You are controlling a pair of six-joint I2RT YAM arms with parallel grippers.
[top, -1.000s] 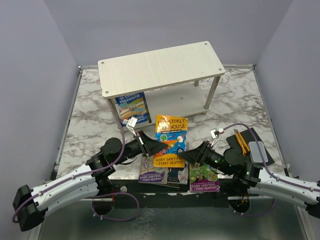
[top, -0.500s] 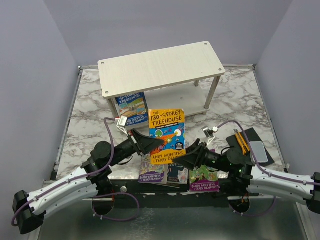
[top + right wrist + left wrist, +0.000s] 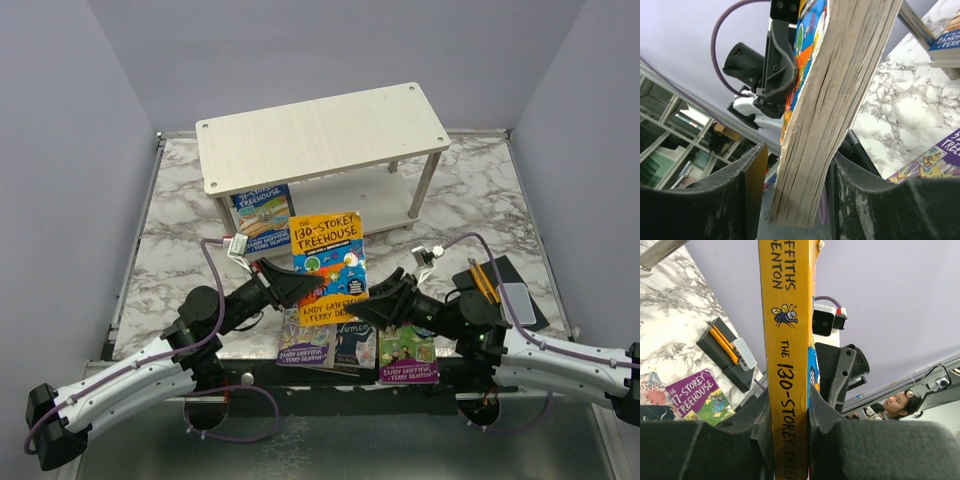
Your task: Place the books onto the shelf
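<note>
Top external view has both arms reaching in from the near edge over the marble table (image 3: 180, 215). Between them an orange book (image 3: 328, 262), the "130-Storey Treehouse", is held up off the table with its cover tilted toward the camera. It hangs in front of the shelf (image 3: 320, 135), near it but apart from it and on neither board.

The left gripper (image 3: 303, 288) has the book by its lower left edge, the spine side. From the left wrist I can see the two fingers (image 3: 822, 420) pressed flat against the front and back covers right at the yellow spine, with no gap, so that grip is firm.

The right gripper (image 3: 370, 306) is at the lower right edge. From the right wrist, the rough page edge stands between its fingers (image 3: 752, 175), one close on each side. They are not yet pinching the pages, only bracketing them.

A blue book (image 3: 262, 215) stands upright beneath the left end of the shelf's top board. Three more lie flat in a row by the table's near edge, partly under the raised one: a purple book (image 3: 303, 347), a dark book (image 3: 356, 345) and a second purple book (image 3: 407, 357).

Off to the right sits a black holder (image 3: 497, 290) with orange pencils on it.
</note>
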